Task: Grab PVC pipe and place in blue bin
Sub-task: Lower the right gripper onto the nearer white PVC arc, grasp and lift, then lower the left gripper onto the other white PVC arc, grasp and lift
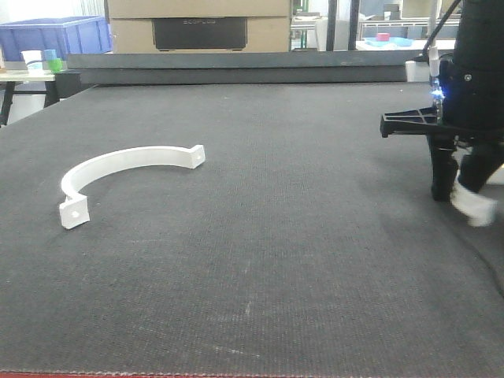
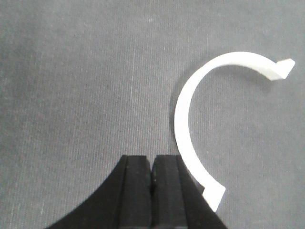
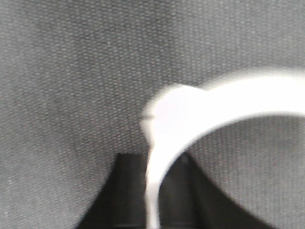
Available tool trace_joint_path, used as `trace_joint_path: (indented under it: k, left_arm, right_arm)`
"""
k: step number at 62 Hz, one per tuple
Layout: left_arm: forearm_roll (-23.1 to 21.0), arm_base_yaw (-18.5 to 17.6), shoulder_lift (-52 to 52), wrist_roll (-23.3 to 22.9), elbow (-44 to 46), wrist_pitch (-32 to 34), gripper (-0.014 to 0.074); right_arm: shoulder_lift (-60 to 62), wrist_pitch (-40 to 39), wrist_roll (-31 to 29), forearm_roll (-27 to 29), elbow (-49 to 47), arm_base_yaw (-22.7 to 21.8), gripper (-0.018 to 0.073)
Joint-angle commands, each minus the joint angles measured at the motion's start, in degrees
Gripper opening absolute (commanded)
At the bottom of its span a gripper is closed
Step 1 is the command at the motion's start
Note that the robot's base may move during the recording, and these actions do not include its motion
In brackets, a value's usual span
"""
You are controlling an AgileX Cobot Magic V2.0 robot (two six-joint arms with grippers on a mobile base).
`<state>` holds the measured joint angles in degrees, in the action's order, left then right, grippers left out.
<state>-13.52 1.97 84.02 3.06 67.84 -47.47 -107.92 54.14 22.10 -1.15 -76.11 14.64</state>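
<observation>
We saw a curved white pipe [image 1: 118, 157] mid-left on the mat [image 1: 276, 260], spanning left-right, opening downward. The left gripper [image 2: 152, 171] was clenched, empty; the right gripper [image 1: 455, 193] grasped a second pipe [image 3: 228, 100]. A blue bin [image 1: 55, 35] sat upper left, contents hidden.

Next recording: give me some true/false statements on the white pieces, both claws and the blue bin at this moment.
The left claw is shut and holds nothing. True.
The loose white piece lies inside the blue bin. False: it lies on the dark mat; the bin stands far behind.
The right claw has a second white piece between its fingers. True.
The loose white piece is a straight tube. False: it is a half-ring with a tab at each end.
</observation>
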Motion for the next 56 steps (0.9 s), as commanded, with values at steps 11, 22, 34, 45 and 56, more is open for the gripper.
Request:
trace_joint_path:
  k: [11, 22, 34, 45, 56]
  left_arm:
    - [-1.76, 0.11, -0.04, -0.02, 0.16, 0.61, -0.0111]
    - [-4.23, 0.11, 0.50, -0.02, 2.25, -4.73, -0.0111]
    - [-2.69, -1.97, 6.49, -0.02, 11.93, -11.61, -0.0111]
    - [7.87, -8.83, 15.19, -4.71, 21.68, -14.41, -0.0111]
    - [13.52, -11.24, 21.72, -10.88, 25.69, -15.19, -0.0111]
  right_arm:
    - [4.72, 2.23, -1.93, -2.60, 0.15, -0.11, -0.0169]
    - [11.78, 5.59, -5.06, -2.69, 0.15, -0.11, -0.0169]
    - [18.56, 5.84, -5.06, -2.69, 0.15, -0.11, -0.0169]
    - [20.98, 5.84, -5.06, -2.69, 0.15, -0.11, -0.0169]
    - [20.97, 7.26, -5.06, -2.69, 0.27, -0.11, -0.0169]
